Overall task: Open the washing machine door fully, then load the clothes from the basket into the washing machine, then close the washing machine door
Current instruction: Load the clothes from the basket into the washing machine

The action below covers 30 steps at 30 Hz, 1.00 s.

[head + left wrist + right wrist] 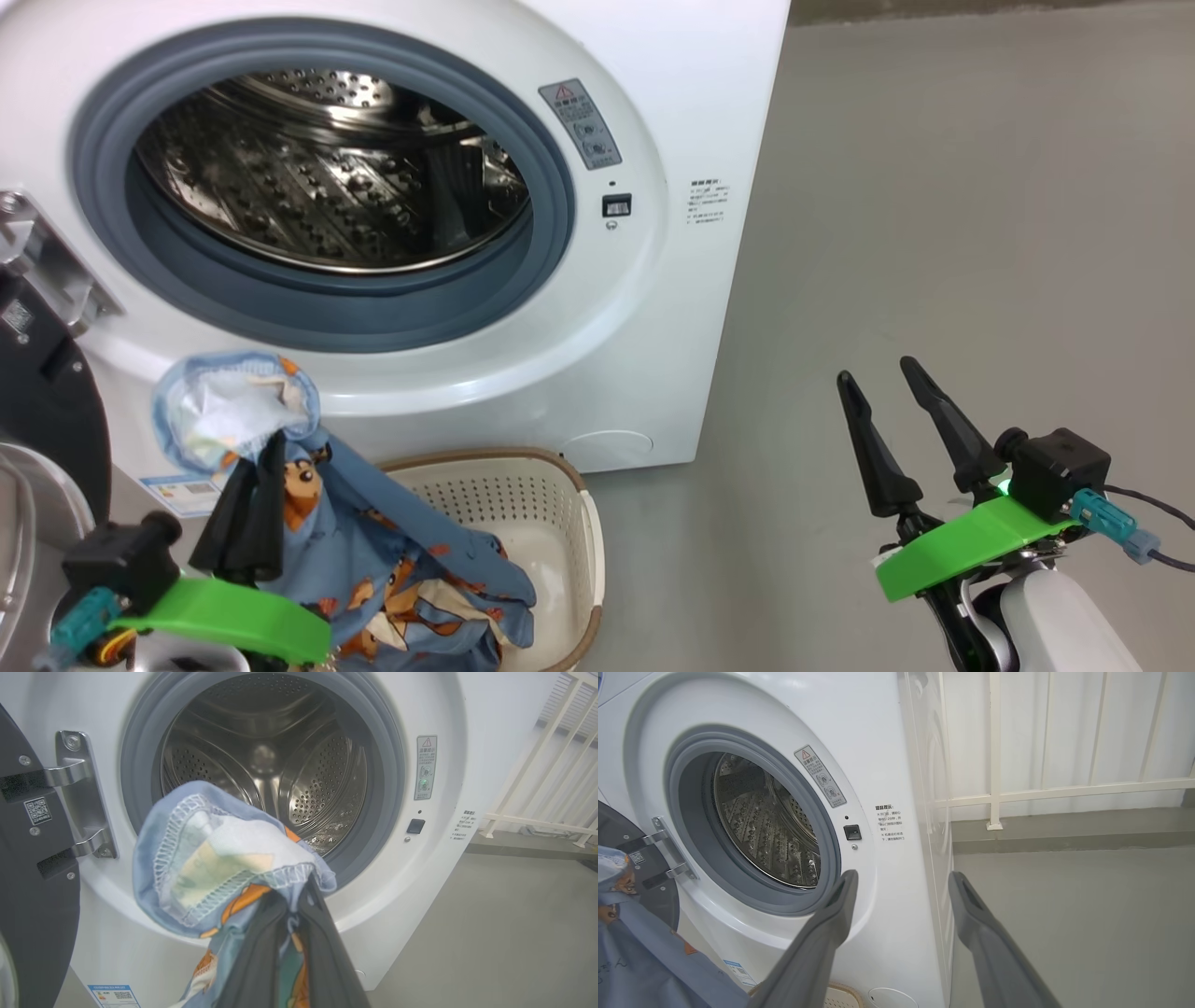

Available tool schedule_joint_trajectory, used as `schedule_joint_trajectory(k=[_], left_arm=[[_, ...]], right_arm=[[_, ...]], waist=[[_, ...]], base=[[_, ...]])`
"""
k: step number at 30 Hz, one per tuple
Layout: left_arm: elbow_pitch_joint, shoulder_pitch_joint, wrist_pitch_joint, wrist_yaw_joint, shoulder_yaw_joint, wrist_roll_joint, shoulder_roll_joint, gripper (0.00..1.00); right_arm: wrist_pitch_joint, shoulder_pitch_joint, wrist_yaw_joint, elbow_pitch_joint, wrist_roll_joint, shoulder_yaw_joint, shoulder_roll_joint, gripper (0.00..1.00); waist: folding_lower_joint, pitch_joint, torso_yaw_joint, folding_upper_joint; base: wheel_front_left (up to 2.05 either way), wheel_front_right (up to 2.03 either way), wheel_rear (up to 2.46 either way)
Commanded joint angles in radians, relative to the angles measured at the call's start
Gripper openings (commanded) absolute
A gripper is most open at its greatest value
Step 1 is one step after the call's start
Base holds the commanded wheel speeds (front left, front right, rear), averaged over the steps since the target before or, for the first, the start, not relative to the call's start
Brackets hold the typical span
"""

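One blue cartoon-print garment [401, 560] hung from the left tool [266, 457], whose fingers were clamped tight on a bunched fold. It was held above the basket [523, 485] and just below the mouth of the washing machine [597, 373], presumably for feeding in. Its tail trailed into the basket. The door [47, 401] stood swung wide, leaving the opening free. The right tool [876, 371] hung well apart over the floor [934, 233], fingers spread, holding nothing.

Head camera looked forward and down on the washing machine [653, 327] and basket [504, 495], left wrist camera faced straight into the drum [261, 760] from close, right wrist camera viewed it obliquely from farther right, all three shared the drum mouth.
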Motion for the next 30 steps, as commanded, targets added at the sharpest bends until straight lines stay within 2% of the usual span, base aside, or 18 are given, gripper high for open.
schedule_joint_trajectory(k=[1,10,18,24,30], left_arm=[[-0.031,-0.018,-0.014,0.007,0.046,0.011,0.022,0.0],[-0.059,0.016,-0.014,0.013,0.065,0.038,-0.002,0.0],[-0.049,0.006,-0.014,0.0,0.08,0.037,-0.016,0.0],[-0.007,-0.071,-0.011,-0.027,0.077,0.039,-0.011,0.0],[0.059,-0.215,0.005,-0.063,0.059,0.052,0.004,0.0]], right_arm=[[-0.005,0.003,0.002,-0.027,0.005,0.018,-0.004,1.0],[-0.005,0.014,0.002,-0.033,0.004,0.016,-0.013,1.0],[-0.005,0.011,0.002,-0.038,0.0,0.014,-0.014,1.0],[-0.005,0.004,0.002,-0.045,-0.004,0.012,-0.009,1.0],[-0.005,-0.014,0.002,-0.056,-0.013,0.013,0.001,1.0]], waist=[[0.0,-0.008,0.002,0.0],[0.0,-0.018,0.004,0.0],[0.0,-0.004,0.003,0.0],[0.0,0.024,-0.002,0.0],[0.0,0.075,-0.021,0.0]], base=[[0.0,0.0,0.0],[0.0,0.0,0.0],[0.0,0.0,0.0],[0.0,0.0,0.0],[0.0,0.0,0.0]])
